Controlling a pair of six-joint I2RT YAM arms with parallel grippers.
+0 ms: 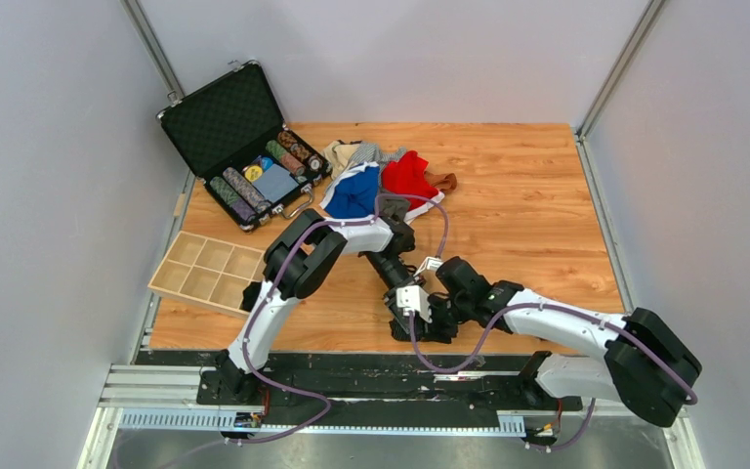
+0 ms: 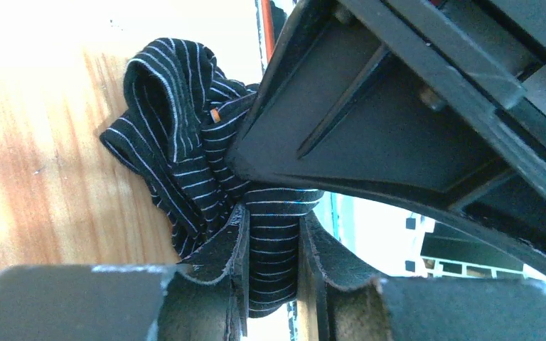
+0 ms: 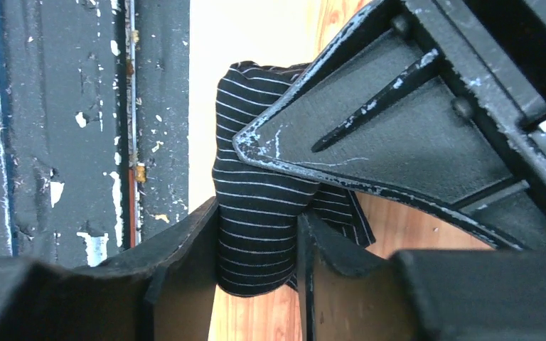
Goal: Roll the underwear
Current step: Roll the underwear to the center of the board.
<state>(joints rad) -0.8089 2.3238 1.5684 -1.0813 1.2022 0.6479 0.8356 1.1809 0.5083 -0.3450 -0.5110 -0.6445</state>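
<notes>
Both grippers hold one black underwear with thin white stripes [image 2: 170, 142] low over the wooden table near its front edge. My left gripper [image 2: 274, 238] is shut on a bunched fold of it. Beside it, my right gripper [image 3: 259, 241] is closing on a rounded, rolled part of the same underwear [image 3: 245, 99]. In the top view the left gripper [image 1: 413, 315] and the right gripper [image 1: 441, 315] meet tip to tip and hide most of the cloth. More underwear in blue, red, grey and beige lies in a pile [image 1: 383, 181] at the back of the table.
An open black case [image 1: 225, 122] with poker chips stands at the back left. A wooden compartment tray [image 1: 207, 271] lies at the left edge. The black base rail [image 3: 57, 128] runs right in front of the grippers at the table's near edge.
</notes>
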